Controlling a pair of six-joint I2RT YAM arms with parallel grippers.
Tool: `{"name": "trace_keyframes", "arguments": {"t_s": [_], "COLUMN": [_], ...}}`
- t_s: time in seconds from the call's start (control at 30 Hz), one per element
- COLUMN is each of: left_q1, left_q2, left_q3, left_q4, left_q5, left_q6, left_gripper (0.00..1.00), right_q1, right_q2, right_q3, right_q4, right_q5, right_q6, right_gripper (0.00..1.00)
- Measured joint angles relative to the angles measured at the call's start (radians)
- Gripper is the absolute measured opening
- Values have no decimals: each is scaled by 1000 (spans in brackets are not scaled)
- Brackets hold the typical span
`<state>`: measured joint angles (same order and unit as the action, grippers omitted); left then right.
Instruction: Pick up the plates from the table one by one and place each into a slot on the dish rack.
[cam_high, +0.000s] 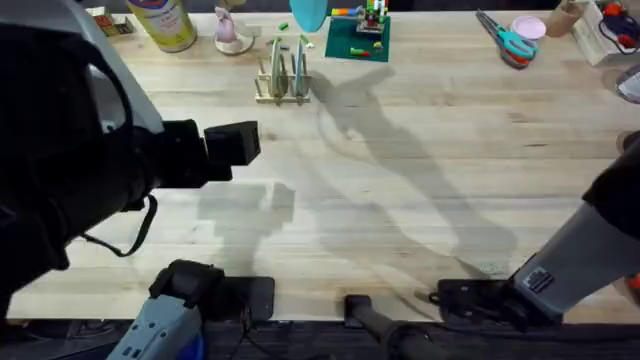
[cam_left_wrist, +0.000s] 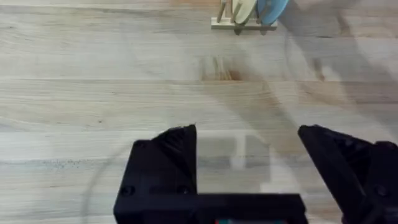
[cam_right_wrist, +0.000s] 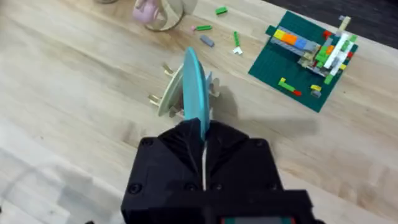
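I have two pincers. My right pincer is clamped on a thin round turquoise plastic plate, pinching its upper edge so the plate hangs on edge between my black fingers. Seen from my right wrist, the plate is held above the small light-wood dish rack with its thin upright dowels; whether the plate's rim already touches the rack I cannot tell. Near the rack lie a green square building-brick baseplate with coloured bricks on it and a few loose green bricks.

My left pincer hangs with its two black fingers wide apart over bare planks of the large light wooden tabletop, holding nothing. From that wrist I see the dish rack well away, with a pale green-white plate and a bluish plate standing upright in its slots.

From overhead, the rack stands towards the far side of the table, just beside the green baseplate.
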<state>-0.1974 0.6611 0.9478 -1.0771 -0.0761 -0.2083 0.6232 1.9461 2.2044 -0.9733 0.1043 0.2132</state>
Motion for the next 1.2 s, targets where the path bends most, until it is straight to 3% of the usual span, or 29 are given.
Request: {"name": "trace_keyframes", "arguments": {"t_s": [0.3, 0.73, 1.2], "left_q1": [0, 0, 0], "left_q2": [0, 0, 0], "left_q3": [0, 0, 0], "left_q4": [0, 0, 0], "left_q5": [0, 0, -2], "left_q6": [0, 0, 0], "left_gripper": [993, 993, 994], "right_q1": [101, 132, 162], "right_q2": [0, 80, 146], "right_q3": [0, 7, 7], "right_q4": [3, 39, 59], "right_q5": [154, 353, 415], "right_q6": [118, 268, 365], "right_gripper": [30, 30, 31]}}
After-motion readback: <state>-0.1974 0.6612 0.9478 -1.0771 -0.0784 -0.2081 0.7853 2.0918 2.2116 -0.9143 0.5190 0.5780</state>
